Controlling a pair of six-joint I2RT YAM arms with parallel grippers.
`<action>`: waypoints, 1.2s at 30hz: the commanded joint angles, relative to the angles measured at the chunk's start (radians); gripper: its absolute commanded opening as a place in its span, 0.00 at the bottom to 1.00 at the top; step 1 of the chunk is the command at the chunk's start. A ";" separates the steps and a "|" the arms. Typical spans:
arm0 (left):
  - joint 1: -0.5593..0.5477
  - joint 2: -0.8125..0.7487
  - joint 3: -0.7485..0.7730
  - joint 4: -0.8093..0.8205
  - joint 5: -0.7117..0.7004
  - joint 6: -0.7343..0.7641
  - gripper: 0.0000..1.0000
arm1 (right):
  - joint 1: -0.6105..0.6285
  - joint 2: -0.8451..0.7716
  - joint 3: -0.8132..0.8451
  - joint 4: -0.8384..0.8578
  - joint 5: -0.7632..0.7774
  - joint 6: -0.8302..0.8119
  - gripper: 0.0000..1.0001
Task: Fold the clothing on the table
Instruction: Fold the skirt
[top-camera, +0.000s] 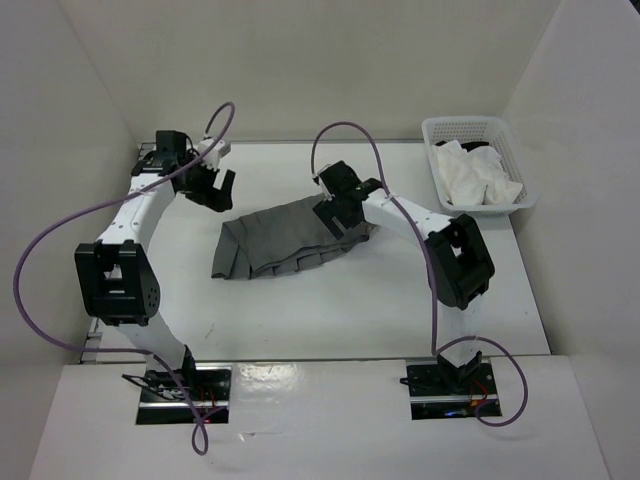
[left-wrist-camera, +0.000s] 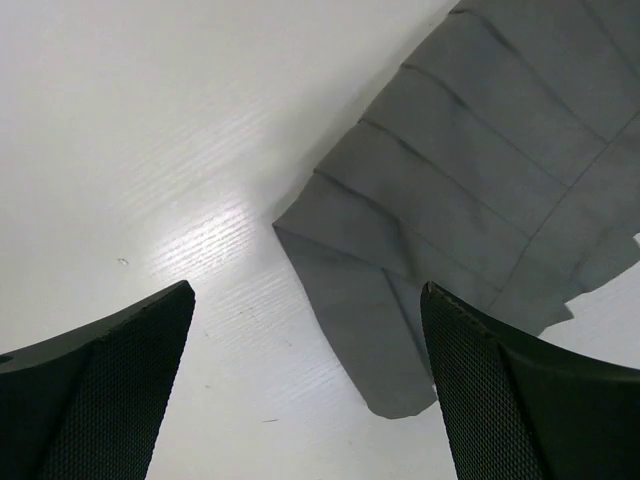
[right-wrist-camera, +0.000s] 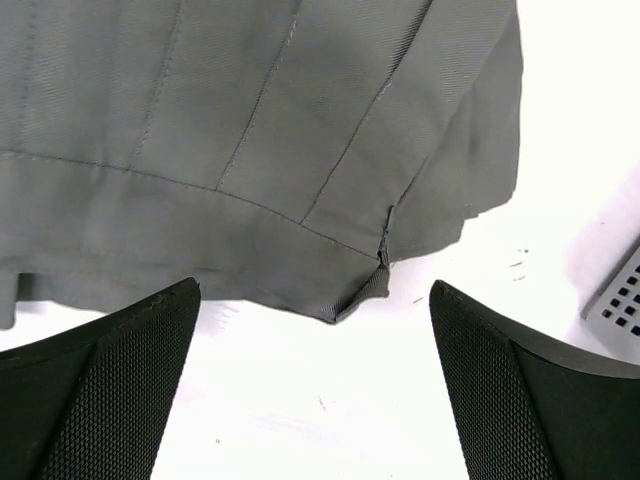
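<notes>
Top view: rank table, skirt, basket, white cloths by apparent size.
1. table
2. skirt and basket: similar footprint, too close to rank
3. white cloths, lying inside the basket

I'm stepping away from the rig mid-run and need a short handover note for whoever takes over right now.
Left gripper: open, empty, above the table at the skirt's left corner.
Right gripper: open, empty, over the right end of the skirt.
Things: the grey pleated skirt lies rumpled mid-table and neither gripper holds it. The basket of white cloths sits at the far right, apart from the skirt.
Done: no neat fold visible; only one corner is flipped over.
Left: probably grasp the edges, then fold the skirt.
</notes>
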 joint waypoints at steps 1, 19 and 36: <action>0.092 0.109 -0.050 -0.048 0.201 0.072 1.00 | -0.005 -0.073 -0.028 -0.013 -0.016 -0.009 1.00; 0.209 0.376 0.012 -0.090 0.534 0.173 1.00 | -0.005 -0.126 -0.084 -0.004 -0.035 -0.009 1.00; 0.209 0.416 0.056 0.027 0.425 0.058 1.00 | -0.005 -0.021 -0.024 0.076 -0.235 0.021 1.00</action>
